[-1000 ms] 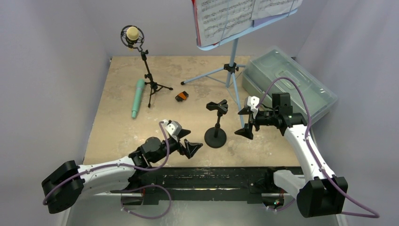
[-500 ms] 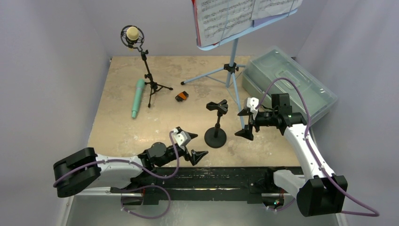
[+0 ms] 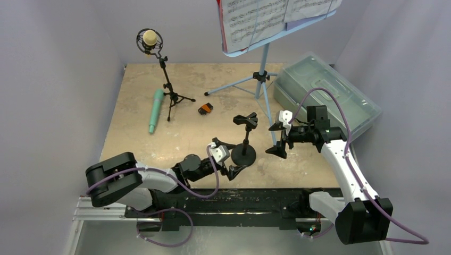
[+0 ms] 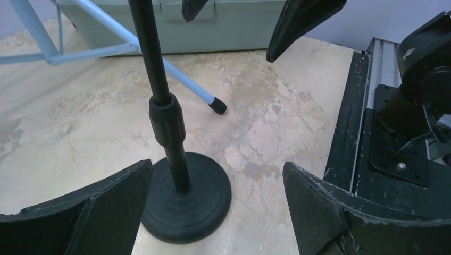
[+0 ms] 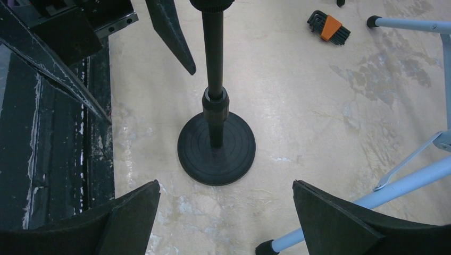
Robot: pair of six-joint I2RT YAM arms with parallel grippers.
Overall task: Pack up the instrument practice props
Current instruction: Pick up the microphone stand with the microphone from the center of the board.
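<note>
The black round-base pole point(image 3: 243, 153) stands upright at the table's front middle. My left gripper point(image 3: 234, 158) is open and low, with its jaws on either side of the pole's shaft and not touching it. My right gripper point(image 3: 276, 138) is open and empty just right of the pole point(image 5: 216, 147). The beige microphone point(image 3: 150, 37) sits on the black tripod point(image 3: 169, 90) at the back left. The teal microphone point(image 3: 155, 110) lies beside it. The light-blue music rack point(image 3: 262, 70) holds music sheets point(image 3: 266, 18) at the back.
A translucent grey-green box point(image 3: 327, 94) with its lid on stands at the right. An orange and black hex key set point(image 3: 205, 109) lies mid-table. A rack leg point(image 5: 372, 195) runs close under my right gripper. A black rail borders the front edge point(image 4: 361, 133).
My left arm has swung right, bringing its open gripper around the pole's shaft. The right arm has barely moved.
</note>
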